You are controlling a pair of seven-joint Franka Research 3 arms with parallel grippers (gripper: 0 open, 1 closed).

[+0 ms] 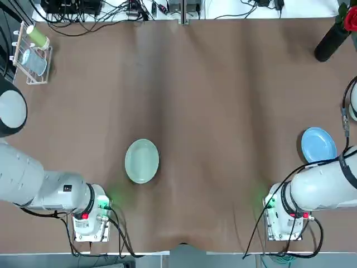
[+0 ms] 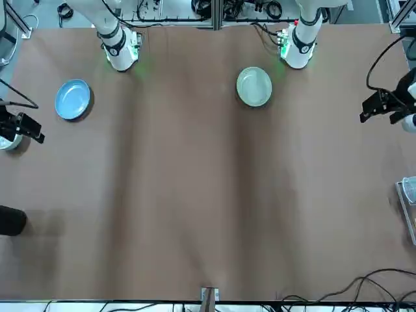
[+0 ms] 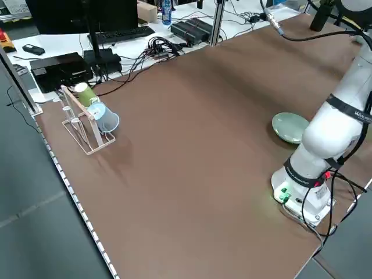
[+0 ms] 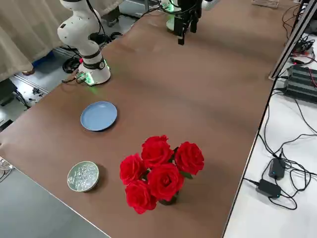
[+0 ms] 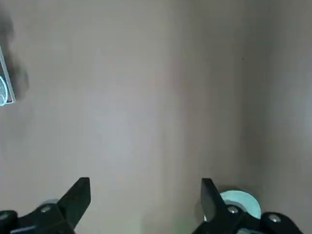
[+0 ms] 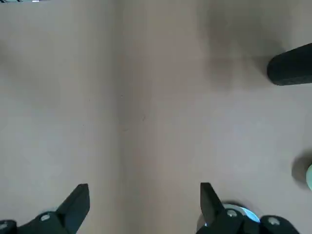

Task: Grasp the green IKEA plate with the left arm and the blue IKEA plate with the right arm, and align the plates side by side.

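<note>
The pale green plate lies on the brown table in front of the left arm's base, also seen from across the table. The light blue plate lies near the table's right edge. My left gripper hovers open and holds nothing over the table's left side, well apart from the green plate, whose edge shows behind one finger. My right gripper hangs open and likewise holds nothing at the right edge, just beyond the blue plate.
A cup rack with a green and a blue cup stands at the far left. A black vase of red roses and a small bowl of glass beads stand on the right side. Cables run along the far edge.
</note>
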